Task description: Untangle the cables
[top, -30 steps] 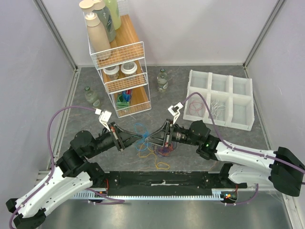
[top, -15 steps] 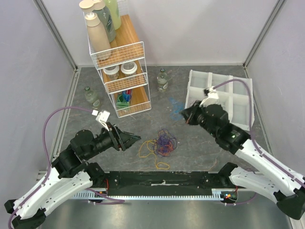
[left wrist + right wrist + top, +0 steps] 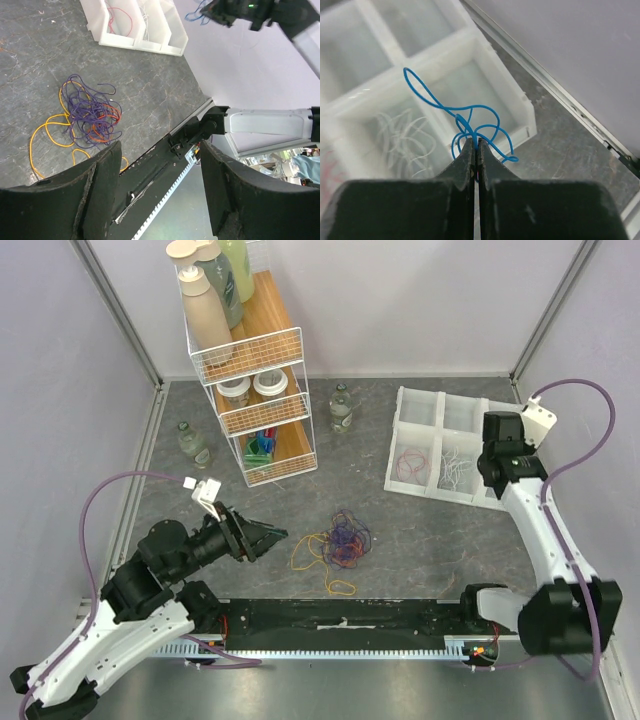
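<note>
From where I stand, the grey stone-patterned table point(image 3: 420, 540) carries a white plastic tray of six square compartments point(image 3: 430, 490) at its far right. A thin pink-red cord point(image 3: 410, 462) lies in one compartment and thin white cords point(image 3: 457, 465) in the next. The right gripper point(image 3: 475, 142) hangs above the tray's right end, fingers pinched tight on a thin blue cord point(image 3: 467, 132) that dangles in loops. The left gripper point(image 3: 160, 185) hovers high, fingers spread wide with nothing between them, pointing toward the knot of purple, red and yellow cords point(image 3: 345, 538) lying mid-table. I'd say the blue one is being sorted: next it wants lowering over an unfilled compartment and letting go, then the knot needs picking apart.
</note>
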